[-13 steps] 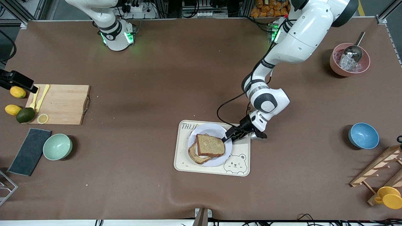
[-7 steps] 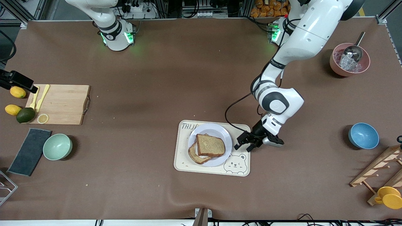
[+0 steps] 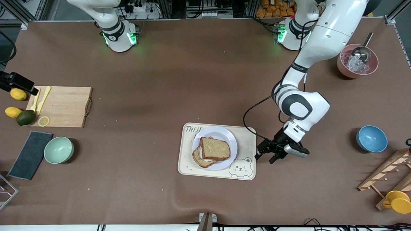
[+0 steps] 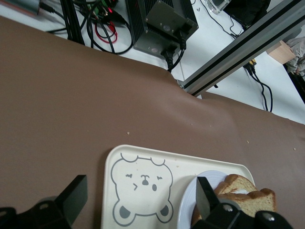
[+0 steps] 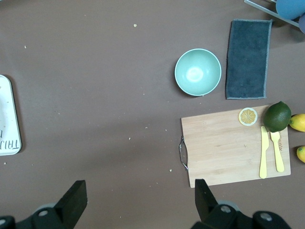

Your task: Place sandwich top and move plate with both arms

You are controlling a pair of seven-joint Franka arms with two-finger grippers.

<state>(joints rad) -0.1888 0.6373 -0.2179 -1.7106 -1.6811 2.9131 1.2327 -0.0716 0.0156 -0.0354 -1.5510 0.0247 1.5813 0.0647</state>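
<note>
A: Status of the sandwich top (image 3: 215, 148)?

B: Placed. It lies on the lower slice on the plate (image 3: 230, 137), inside the tray (image 3: 246, 134). I have drawn the left gripper (image 3: 269, 153) off the plate to just beside the tray edge, fingers released and empty.

A: Right gripper (image 5: 138, 202)?

B: Waiting, fingers spread, over the desk (image 3: 192, 80) beside the cutting board (image 5: 228, 143). I judge the plate move comes next.
</note>
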